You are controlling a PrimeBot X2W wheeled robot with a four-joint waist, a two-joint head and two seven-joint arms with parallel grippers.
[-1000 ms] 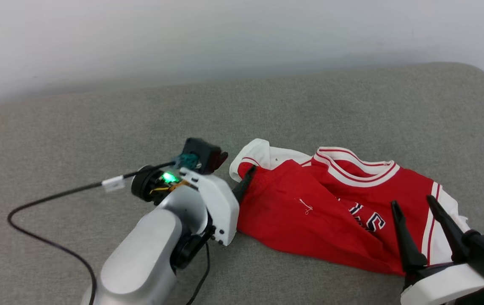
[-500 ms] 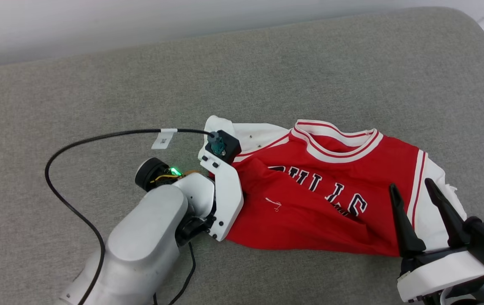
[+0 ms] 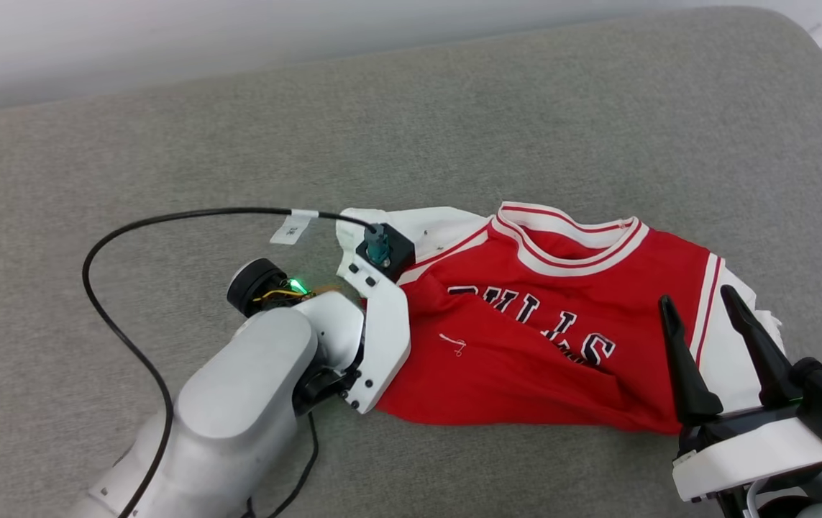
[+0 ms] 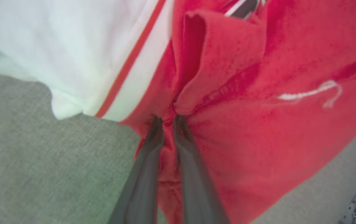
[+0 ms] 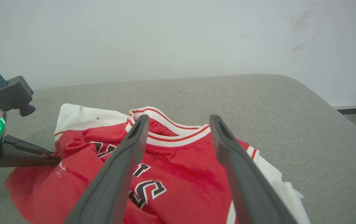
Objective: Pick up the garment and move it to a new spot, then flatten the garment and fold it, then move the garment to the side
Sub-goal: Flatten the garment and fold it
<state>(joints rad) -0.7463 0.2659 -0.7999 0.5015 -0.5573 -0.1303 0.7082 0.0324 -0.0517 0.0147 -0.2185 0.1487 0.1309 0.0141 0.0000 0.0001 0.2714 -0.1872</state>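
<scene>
Below, grey woven upholstery [image 3: 526, 108] under the garment [image 3: 526, 374]; beyond, pale wall [image 3: 238, 36].

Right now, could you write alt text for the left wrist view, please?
The left gripper has its jaws shut on a bunched fold of the red garment. Its white sleeve with a red stripe lies at upper left; grey upholstery at lower left.

garment [image 3: 526, 381]: red jersey, white sleeves, striped collar, black chest letters
state: rumpled, front up
place: on grey surface [image 3: 454, 129]
</scene>
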